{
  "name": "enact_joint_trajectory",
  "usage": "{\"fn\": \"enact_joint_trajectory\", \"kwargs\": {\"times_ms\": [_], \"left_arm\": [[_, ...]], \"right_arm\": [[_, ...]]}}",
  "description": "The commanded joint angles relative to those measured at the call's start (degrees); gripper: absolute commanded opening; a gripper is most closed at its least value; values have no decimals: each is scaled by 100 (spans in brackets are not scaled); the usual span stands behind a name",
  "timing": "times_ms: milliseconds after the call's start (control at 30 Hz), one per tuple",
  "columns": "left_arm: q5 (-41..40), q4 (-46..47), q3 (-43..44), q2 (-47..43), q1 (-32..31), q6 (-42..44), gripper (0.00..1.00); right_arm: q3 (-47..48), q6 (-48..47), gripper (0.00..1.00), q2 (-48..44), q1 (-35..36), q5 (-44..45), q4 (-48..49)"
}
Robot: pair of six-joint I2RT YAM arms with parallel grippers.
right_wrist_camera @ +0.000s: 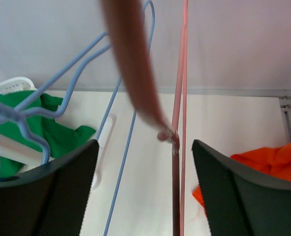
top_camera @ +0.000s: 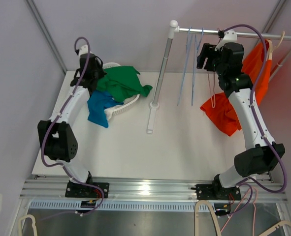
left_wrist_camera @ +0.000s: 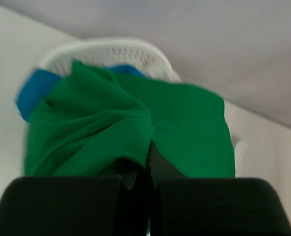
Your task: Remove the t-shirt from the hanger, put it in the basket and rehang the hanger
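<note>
**Orange t-shirt hangs by the right edge**

The orange t-shirt (top_camera: 229, 110) hangs from the right end of the rail (top_camera: 248, 34). Its low end lies on the tabletop (top_camera: 184, 142) near the right edge. A pale hanger (top_camera: 281, 39) pokes out at its top.

The right gripper (top_camera: 204, 58) is up by the rail. Its jaws are wide apart and hold nothing. In the right wrist view, a thin pink hanger (right_wrist_camera: 183, 98) runs down between the fingers (right_wrist_camera: 243, 191). Blue hangers (top_camera: 187, 69) hang just left of it.

The left gripper (top_camera: 93, 73) is at the far left corner, and its jaws are pressed together. A green t-shirt (top_camera: 123, 81) lies right at its tips, over a white basket (top_camera: 130, 103). I cannot tell if the cloth is pinched. A blue t-shirt (top_camera: 98, 105) spills out of the basket.
</note>
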Motion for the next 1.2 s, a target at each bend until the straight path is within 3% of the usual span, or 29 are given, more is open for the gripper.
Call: {"fn": "enact_joint_trajectory", "kwargs": {"times_ms": [0,67,167,300,367,400,500,533,600,633,767,967,1100,1167], "left_arm": [[287,-320,-112,183,-231,-764,1],[595,-495,-235,430,-240,-1038,1],[701,-497,-446,615,-222,-1198,8],[1017,-715,-377,957,-82,-1355,69],[1438,-839,-289,1272,-12,-1461,77],[1649,-857,-184,1387,32,-1645,88],[2965,-787,-16,1869,401,-2259,99],[3543,-787,271,2011,532,-2366,100],[3961,-1049,641,2466,595,-2394,100],[4041,-1250,1313,2609,595,-2315,100],[3997,-2323,2101,2935,604,-2156,100],[3997,-2887,3006,3172,622,-2270,100],[3980,-3387,3359,3507,657,-2341,100],[4032,-3319,3150,3193,657,-2480,100]], "right_arm": [[310,-7,83,-430,2,146,-249],[424,-68,97,-666,-7,278,-416],[609,-138,100,-974,-33,472,-654],[943,-296,100,-1283,-59,963,-1355],[944,-314,99,-1423,-77,1455,-1498],[943,-288,99,-1537,-129,1605,-1620],[1127,-42,100,-1556,-261,2395,-1945],[1180,-16,99,-1530,-375,2571,-2016],[1443,-50,99,-1364,-551,2801,-2236],[1557,-33,100,-1276,-761,2828,-2324],[2094,72,99,-871,-1385,2619,-2763],[2701,450,95,-89,-2475,1493,-3027],[2675,451,90,140,-2608,1027,-2835],[2649,424,88,193,-2626,965,-2686]]}}
